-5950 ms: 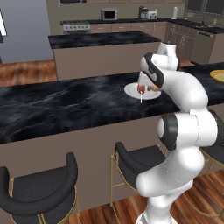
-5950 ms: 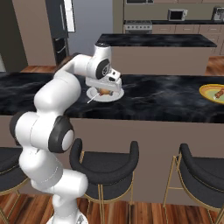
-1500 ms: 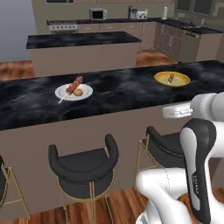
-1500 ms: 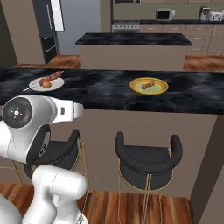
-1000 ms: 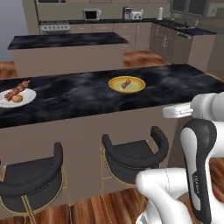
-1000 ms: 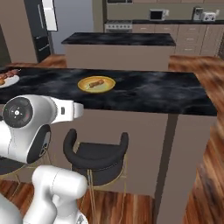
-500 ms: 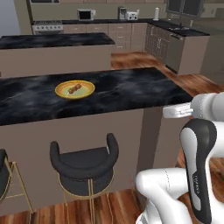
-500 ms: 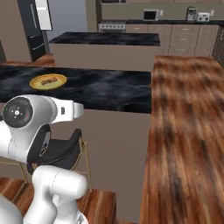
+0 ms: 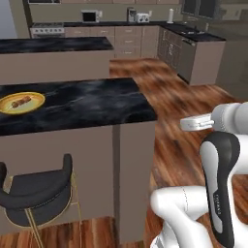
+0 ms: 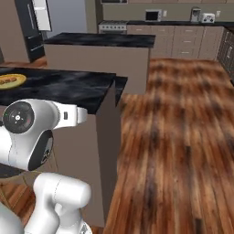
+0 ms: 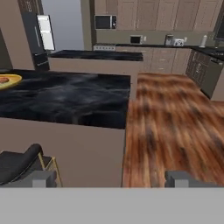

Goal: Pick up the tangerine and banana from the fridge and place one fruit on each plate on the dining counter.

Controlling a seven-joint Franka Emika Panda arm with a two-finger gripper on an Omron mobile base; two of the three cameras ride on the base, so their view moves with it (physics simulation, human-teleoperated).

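Wooden plank flooring (image 10: 183, 137) is running past the end of the dining counter (image 9: 87, 104), whose glossy black top is ending in a taupe side panel just ahead of the robot. Beyond it a second black-topped island (image 10: 98, 41) is standing in front of beige cabinets, and the fridge (image 10: 29, 29) is showing as a tall dark block at the far left of the right base view.

On the dining counter the yellow-orange plate (image 9: 9, 107) is lying near its left part, and a skewer of brown meat chunks is resting on it.

Below the counter a dark stool (image 9: 36, 196) on thin gold legs is standing against the side panel.

The white arm is folding up tightly over the base, its upper links bending back on themselves, with the hand pointing level over the counter's end toward the far kitchen. The gripper (image 11: 109, 179) is carrying nothing: its two fingertips (image 11: 41, 178) are sitting well apart at the bottom of the hand view, with bare floor and counter side between them.
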